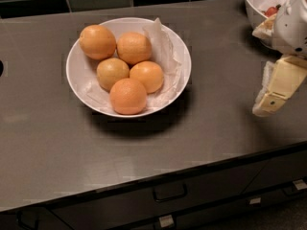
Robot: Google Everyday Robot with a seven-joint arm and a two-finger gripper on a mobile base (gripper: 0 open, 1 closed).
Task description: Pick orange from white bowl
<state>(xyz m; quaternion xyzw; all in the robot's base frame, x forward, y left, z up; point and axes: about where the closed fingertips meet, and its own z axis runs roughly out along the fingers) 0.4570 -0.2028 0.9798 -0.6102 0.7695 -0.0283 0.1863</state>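
Note:
The wide white bowl (76,73) with a crumpled white paper liner (163,44) sits on the grey counter, left of centre. It holds several oranges; the nearest orange (128,96) lies at the front and others (97,41) lie behind it. My gripper (274,91), cream-coloured under a white wrist, hangs over the counter at the right edge of the view. It is well to the right of the bowl, apart from it and holding nothing that I can see.
A deeper white bowl with red fruit (263,4) stands at the back right, partly behind my arm. Dark tiles run along the back wall. The counter's front edge (158,174) has drawers with handles (169,193) below.

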